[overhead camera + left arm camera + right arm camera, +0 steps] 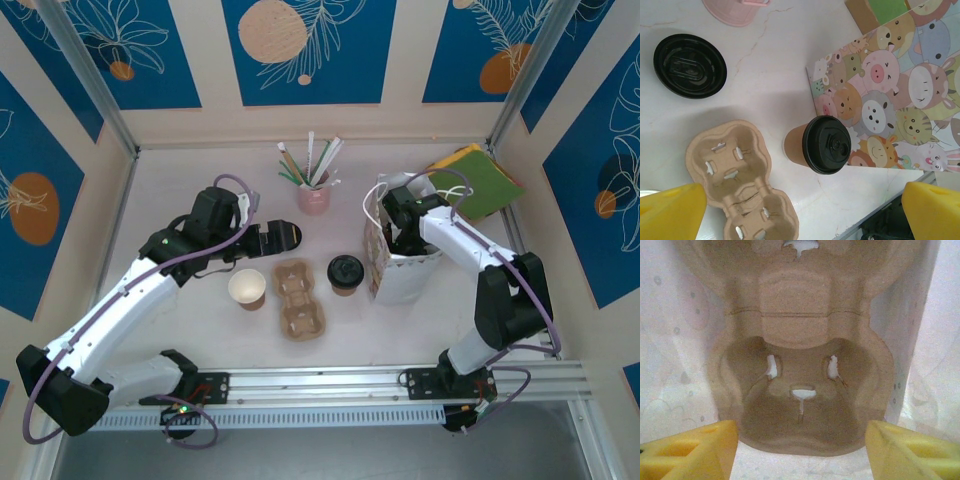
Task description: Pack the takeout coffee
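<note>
The takeout coffee (345, 272) stands upright near the middle of the table (200, 180), between the cup tray (299, 298) and the paper bag (405, 280). The left gripper (800, 212) hangs wide open nearby. Inside the bag, the right gripper (800, 450) stands wide, flanking a second tray (800, 340).

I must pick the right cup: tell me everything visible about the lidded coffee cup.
The takeout coffee is a small brown paper cup capped by a round black plastic lid. It stands upright on the pale table, between the empty pulp tray and the animal-print bag, apart from the tray. Nothing grips it.
</note>
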